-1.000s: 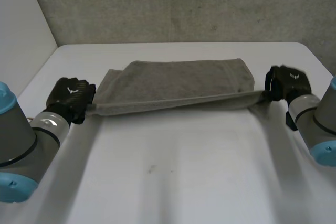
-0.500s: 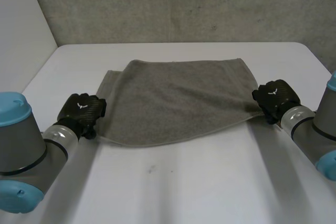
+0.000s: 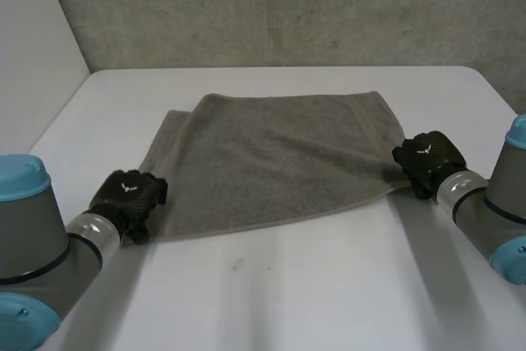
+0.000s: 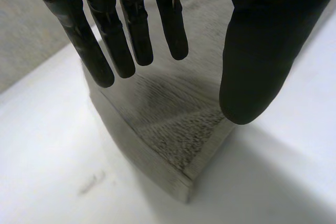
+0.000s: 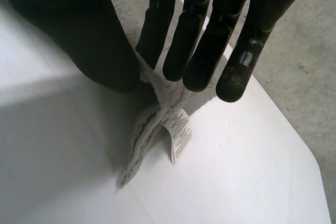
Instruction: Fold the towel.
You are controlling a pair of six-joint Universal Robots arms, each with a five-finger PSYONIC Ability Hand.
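**Towel on the table, corners being set down.** The grey towel [image 3: 279, 162] lies flat across the middle of the white table [image 3: 329, 302], its long side parallel to the table's far edge. It appears doubled: toward the table's far-left corner a lower layer juts out from under the upper one, so the layers do not match there.

The left hand [image 3: 127, 197] is at the towel's near-left corner. In its wrist view the fingers [image 4: 126, 40] are straight and stand apart from the thumb [image 4: 257, 51], with the corner lying loose beneath the gap. The right hand [image 3: 427, 158] is at the near-right corner. There a ridge of cloth rises from the table into the space between the thumb [image 5: 100, 51] and straight fingers [image 5: 157, 35], which seem to pinch it. A white care label [image 5: 181, 132] hangs just beside the ridge.

The step in hand is probably laying down the near edge. To do it well, the right hand should lower its corner flat before letting go, keeping the edge straight. The jutting lower layer should be squared before any further fold.

Nothing else rests on the table except a small dark mark [image 3: 237, 266] toward its near edge. A grey wall [image 3: 288, 6] stands behind the far edge, well apart from the towel. Only the arms themselves crowd the corners.
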